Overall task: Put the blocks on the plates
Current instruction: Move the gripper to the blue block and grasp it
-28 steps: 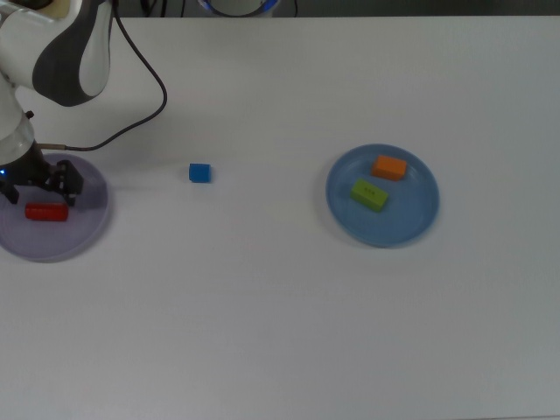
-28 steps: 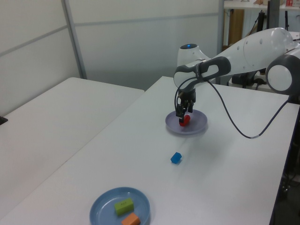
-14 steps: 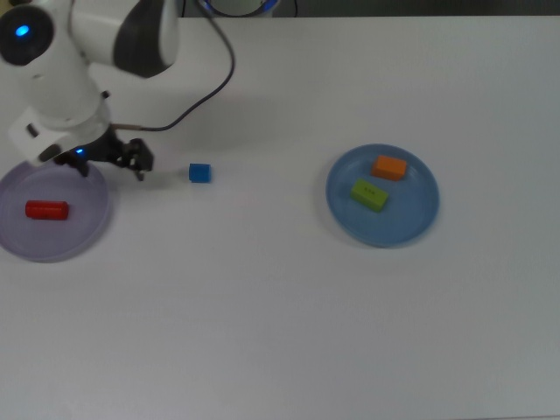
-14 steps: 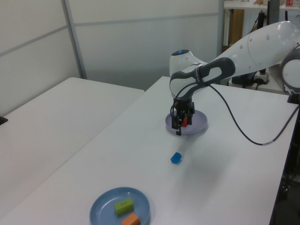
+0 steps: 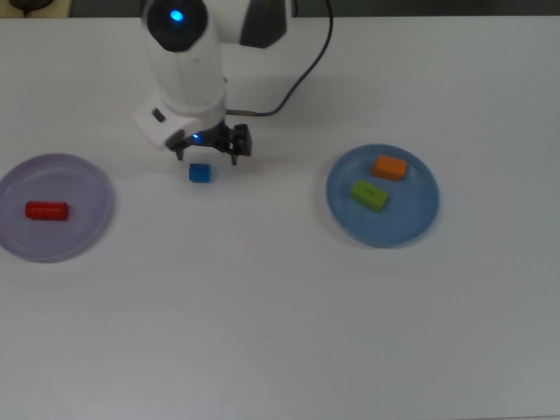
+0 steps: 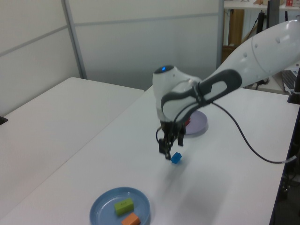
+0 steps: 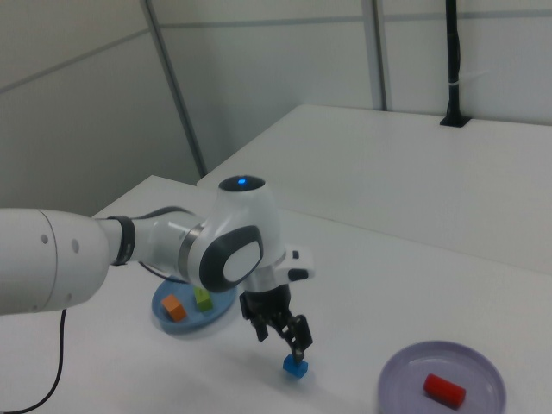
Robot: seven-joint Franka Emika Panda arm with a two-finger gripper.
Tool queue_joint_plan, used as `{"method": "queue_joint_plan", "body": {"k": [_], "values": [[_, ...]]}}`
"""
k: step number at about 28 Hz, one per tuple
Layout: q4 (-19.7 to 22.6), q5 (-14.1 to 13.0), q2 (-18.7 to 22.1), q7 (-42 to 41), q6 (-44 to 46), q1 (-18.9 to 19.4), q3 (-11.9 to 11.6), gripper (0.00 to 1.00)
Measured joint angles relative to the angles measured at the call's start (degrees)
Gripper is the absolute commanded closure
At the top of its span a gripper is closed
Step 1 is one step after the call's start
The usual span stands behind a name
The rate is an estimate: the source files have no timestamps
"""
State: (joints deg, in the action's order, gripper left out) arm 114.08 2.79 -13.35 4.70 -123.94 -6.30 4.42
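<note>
The blue cube [image 5: 199, 172] lies on the bare table between the two plates. My gripper [image 5: 206, 155] hangs just above it, open, with nothing between its fingers; the right view shows the gripper [image 7: 285, 336] a little above the cube [image 7: 295, 366]. A red block [image 5: 46, 210] lies on the lavender plate [image 5: 87, 229] at the top view's left. At the top view's right, the blue plate [image 5: 398, 223] carries the orange brick [image 5: 389, 167] and the lime-green brick [image 5: 369, 195].
A black cable [image 5: 302, 74] runs from the arm toward the table's far edge in the top view. A second white table [image 6: 56, 122] stands at the left view's left, with only a thin seam between the two tables.
The arm has swung from over the lavender plate rightward in the top view and now hangs above the blue cube. The red block stays on the lavender plate.
</note>
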Motion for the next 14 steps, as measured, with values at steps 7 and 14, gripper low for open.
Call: {"method": "queue_joint_plan", "body": {"k": [7,14], "values": [[1.7,0.7,-4.4,2.5,-8.4,0.6,-0.3,0.73],[1.3,0.8,-4.3,2.5,-9.1,0.3,-0.8,0.87]]}}
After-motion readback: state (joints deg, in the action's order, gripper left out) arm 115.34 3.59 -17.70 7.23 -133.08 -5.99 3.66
